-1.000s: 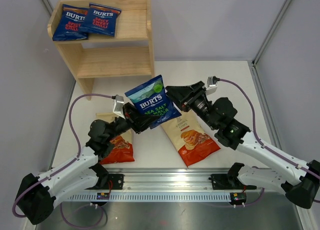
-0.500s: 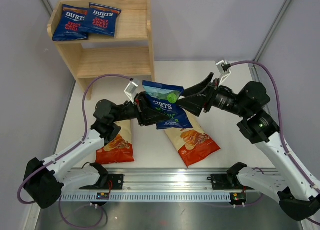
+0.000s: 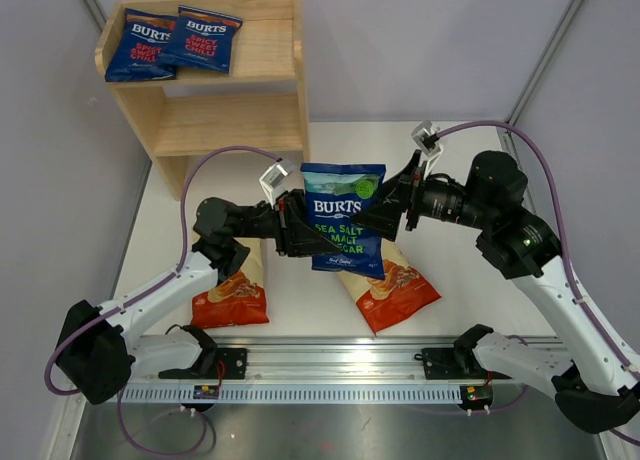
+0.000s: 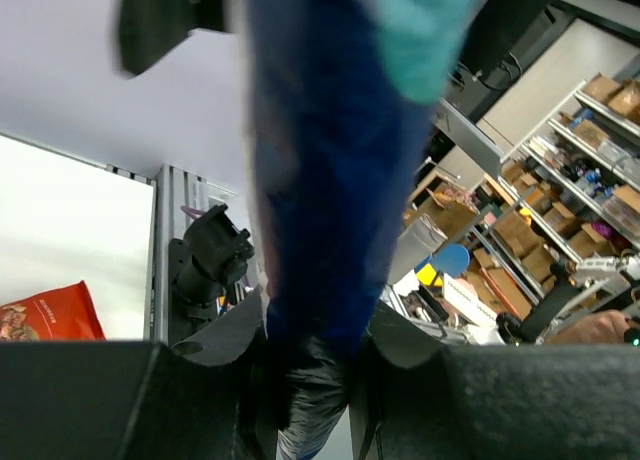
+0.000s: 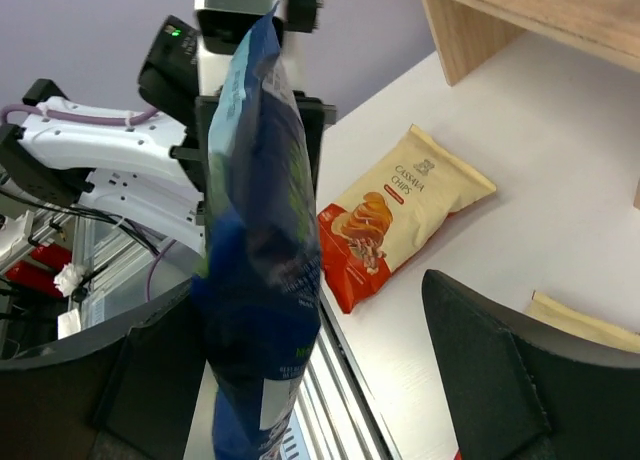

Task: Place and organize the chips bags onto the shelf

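"BURTS SEA SALT MALT VINEGAR" reads the blue bag (image 3: 343,220) between the left end effector (image 3: 297,230) and the right end effector (image 3: 388,210). Far beyond them, the first far bag (image 3: 140,45) and the second far bag (image 3: 207,38) read "BURTS SWEET CHILLI". The cream bag (image 5: 405,215) near the left end effector reads "CASSAVA CHIPS".

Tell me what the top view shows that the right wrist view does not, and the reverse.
Only top: two blue bags on the shelf's top tier. Only right wrist: the left cream bag's uncovered top, lettered CASSAVA CHIPS. Both: the green-topped bag, clamped by the left pincer; the shelf; the open right pincer.
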You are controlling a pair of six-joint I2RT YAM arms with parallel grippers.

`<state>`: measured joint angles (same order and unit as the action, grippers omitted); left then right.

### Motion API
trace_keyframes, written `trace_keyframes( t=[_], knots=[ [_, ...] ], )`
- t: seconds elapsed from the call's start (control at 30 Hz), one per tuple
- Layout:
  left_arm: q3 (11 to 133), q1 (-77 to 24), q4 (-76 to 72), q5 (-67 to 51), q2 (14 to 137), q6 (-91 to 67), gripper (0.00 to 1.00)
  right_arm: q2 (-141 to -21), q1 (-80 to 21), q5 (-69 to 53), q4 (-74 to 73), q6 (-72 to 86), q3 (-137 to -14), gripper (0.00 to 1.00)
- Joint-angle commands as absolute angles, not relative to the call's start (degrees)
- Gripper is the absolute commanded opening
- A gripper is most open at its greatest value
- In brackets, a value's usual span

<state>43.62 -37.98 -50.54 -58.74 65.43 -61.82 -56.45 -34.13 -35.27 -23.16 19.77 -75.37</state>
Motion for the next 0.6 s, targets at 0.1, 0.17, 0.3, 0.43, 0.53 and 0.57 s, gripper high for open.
trace_keyframes(
  t=[0.1,0.17,0.3,0.43,0.53,0.57],
  knots=[
    [46.93,-38.5,-46.63,-63.63,64.16,-58.11,0.26,-57.92,-34.19,-36.64,-25.23,18.72,-79.89,0.72],
    [48.68,-38.5,-41.07,-63.9,63.9,-53.21,0.26,-58.27,-34.19,-38.66,-24.62,20.12,-80.5,0.56],
    [51.85,-38.41,-29.21,-63.9,63.55,-47.03,0.26,-59.32,-34.19,-42.27,-23.03,23.28,-80.33,0.38],
    [55.1,-37.89,-21.98,-62.85,62.84,-42.29,0.31,-59.94,-34.19,-40.17,-22.5,24.87,-80.42,0.13],
    [56.24,-36.48,-18.99,-60.66,61.7,-41.23,0.41,-59.07,-34.19,-38.33,-19.69,26.45,-79.54,0.07],
    [56.42,-35.95,-18.03,-59.69,60.92,-40.96,0.52,-58.89,-34.19,-37.54,-18.9,26.63,-79.63,0.05]
  ],
)
